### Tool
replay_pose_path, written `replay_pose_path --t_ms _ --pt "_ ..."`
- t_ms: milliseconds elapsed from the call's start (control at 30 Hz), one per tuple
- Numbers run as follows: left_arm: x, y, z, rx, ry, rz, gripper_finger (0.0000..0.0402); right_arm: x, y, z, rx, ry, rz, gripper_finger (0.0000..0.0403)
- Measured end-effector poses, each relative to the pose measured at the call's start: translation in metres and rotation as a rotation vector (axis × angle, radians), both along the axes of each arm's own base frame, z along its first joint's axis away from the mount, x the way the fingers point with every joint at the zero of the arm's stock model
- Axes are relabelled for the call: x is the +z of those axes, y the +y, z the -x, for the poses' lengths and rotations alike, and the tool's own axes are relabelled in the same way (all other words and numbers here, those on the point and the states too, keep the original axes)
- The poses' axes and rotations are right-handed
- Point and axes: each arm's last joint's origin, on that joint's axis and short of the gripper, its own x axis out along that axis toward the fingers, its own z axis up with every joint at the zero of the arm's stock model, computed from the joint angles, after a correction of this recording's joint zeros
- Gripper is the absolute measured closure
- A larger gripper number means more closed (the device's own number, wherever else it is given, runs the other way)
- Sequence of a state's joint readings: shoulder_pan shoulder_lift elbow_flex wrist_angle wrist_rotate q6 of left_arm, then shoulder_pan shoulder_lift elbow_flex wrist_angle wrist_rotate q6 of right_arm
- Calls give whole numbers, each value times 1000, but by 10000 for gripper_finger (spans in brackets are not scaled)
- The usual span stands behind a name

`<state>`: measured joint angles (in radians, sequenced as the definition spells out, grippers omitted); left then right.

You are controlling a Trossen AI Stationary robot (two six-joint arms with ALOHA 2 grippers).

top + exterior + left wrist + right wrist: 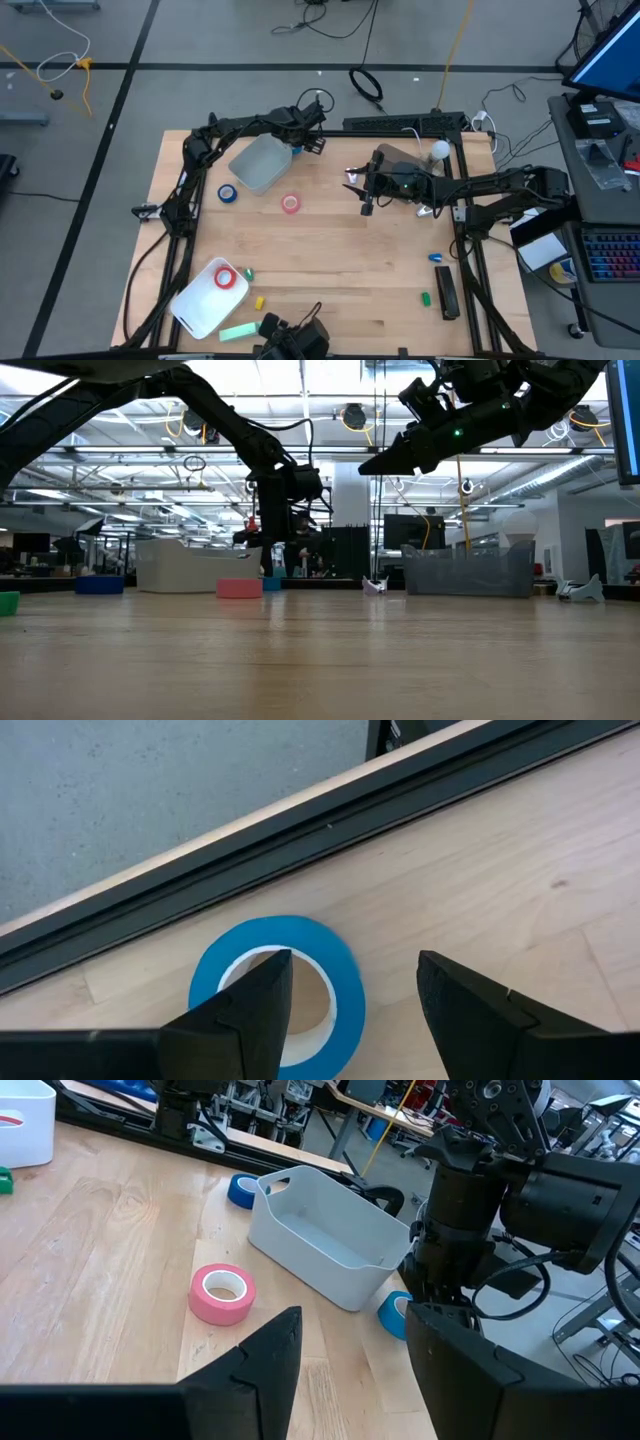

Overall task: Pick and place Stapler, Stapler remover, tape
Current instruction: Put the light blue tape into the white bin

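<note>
The table (330,260) is pale wood with a smooth, matt grain, edged by a dark matt metal frame (300,815). The grey bin (330,1240) looks like smooth, slightly glossy plastic. The blue tape (345,975) has a matt face and a pale papery core.

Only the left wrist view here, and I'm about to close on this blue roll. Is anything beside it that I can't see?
Observer: A grey bin stands right beside the blue tape below your open left hand.
Operator: Where's the right hand?
Observer: The right hand hangs open above the table's middle, apart from yours.
Operator: Other loose rolls?
Observer: A second blue roll and a pink roll lie by the bin's other side.
</note>
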<state>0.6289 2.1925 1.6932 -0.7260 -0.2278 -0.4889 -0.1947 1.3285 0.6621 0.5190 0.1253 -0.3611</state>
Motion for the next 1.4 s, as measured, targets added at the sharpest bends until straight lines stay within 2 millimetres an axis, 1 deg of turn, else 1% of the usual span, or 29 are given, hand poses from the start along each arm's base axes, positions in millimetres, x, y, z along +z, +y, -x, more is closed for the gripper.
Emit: replay_pose_path --t_ms 167,233,300,433,633,700,833,1033,1167,1400 --pt "-5 0 0 9 -12 34 188 0 0 0 0 0 -1 231" --pt "-6 1 0 7 -22 48 197 0 0 0 0 -1 -1 231" --pt "-6 2 -1 2 -34 43 215 0 0 0 0 0 -1 231" --pt "-5 1 -6 -22 -49 22 267 0 0 0 0 0 -1 231" --pt "-3 -2 -14 -105 -80 -17 374 0 0 0 0 -1 -1 231" --pt "-3 -4 -17 -123 -86 -21 394 0 0 0 0 -1 -1 231" --pt "-3 -6 -17 -126 -62 -29 389 0 0 0 -2 -3 -8 231" --pt "-3 -8 -19 -179 -46 -46 397 0 0 0 -2 -3 -8 231" --pt "-3 -9 -20 -185 -42 -50 368 0 0 0 -2 -3 -8 231" --pt "-3 -8 -19 -173 -28 -67 297 0 0 0 -1 -2 -6 231"
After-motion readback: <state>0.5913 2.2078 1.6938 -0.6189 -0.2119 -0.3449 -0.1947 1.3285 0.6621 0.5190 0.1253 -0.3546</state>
